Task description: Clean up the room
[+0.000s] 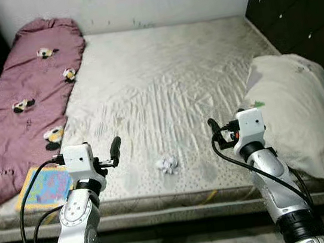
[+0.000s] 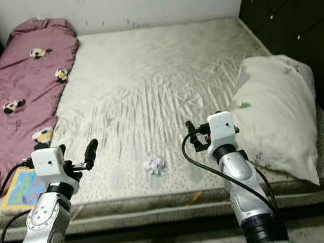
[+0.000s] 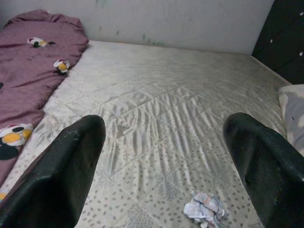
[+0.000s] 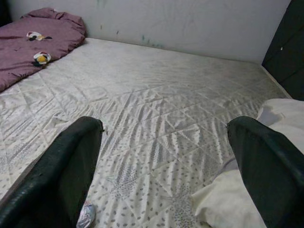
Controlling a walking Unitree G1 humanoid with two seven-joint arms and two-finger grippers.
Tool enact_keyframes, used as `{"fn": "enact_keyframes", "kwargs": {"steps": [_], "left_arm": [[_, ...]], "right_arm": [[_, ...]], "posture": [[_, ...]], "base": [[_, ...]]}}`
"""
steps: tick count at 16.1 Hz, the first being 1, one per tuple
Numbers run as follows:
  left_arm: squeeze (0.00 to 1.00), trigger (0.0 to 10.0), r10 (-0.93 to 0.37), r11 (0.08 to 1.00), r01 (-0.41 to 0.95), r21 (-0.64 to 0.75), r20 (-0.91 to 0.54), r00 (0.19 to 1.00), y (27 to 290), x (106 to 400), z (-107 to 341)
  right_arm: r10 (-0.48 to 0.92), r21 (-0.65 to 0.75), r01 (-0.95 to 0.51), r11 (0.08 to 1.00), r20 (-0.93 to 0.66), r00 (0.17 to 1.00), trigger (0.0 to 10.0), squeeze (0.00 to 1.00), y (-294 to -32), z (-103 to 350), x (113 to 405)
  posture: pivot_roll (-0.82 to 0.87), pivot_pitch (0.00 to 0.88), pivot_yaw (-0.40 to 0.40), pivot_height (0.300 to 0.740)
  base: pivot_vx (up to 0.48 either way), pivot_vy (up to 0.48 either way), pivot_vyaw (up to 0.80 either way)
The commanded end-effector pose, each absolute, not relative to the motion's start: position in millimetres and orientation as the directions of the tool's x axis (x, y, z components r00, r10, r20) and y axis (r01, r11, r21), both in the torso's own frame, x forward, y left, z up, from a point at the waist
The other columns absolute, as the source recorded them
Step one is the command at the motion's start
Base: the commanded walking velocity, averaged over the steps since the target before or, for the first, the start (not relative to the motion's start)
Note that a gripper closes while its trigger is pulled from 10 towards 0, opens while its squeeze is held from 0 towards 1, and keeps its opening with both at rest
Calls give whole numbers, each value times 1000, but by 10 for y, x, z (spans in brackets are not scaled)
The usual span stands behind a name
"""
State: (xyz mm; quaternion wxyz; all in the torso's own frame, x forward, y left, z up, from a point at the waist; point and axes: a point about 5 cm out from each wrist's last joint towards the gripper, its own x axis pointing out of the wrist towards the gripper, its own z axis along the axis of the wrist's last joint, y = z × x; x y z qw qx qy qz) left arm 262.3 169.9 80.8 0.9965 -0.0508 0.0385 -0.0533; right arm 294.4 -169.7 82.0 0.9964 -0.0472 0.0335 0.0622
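Crumpled paper (image 1: 167,165) lies on the bed (image 1: 162,79) near its front edge, between the two arms. Left tool (image 3: 156,166) at the paper's 9 o'clock, right tool (image 4: 161,166) at its 3 o'clock; both hover above the mattress with fingers spread wide, holding nothing. Pillow (image 1: 293,109) at 3 o'clock on the bed, purple blanket (image 1: 21,105) at 9 o'clock, a colourful book (image 1: 46,187) beside the left arm.

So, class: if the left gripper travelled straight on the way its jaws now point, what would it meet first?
Probably the bare mattress. The left gripper, jaws open, points across the bed and slightly down; the crumpled paper lies below that line, so it might pass over it. Depth is uncertain.
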Motion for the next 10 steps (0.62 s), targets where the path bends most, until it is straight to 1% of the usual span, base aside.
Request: {"fn": "enact_keyframes", "kwargs": {"steps": [1,10], "left_arm": [[0,10000,-115,989,108,-100,-60,992,1701,2632,846],[0,10000,-125,988,118,-103,-67,990,1689,2624,830]], "right_arm": [[113,-90,-120,989,-80,990,10000,0,-1721,812,2949],[113,-95,-121,988,-84,990,10000,0,-1725,792,2937]], "posture": [[-23,0,-1,740],[-19,0,-1,740]], "base": [[240,0,0],[242,0,0]]}}
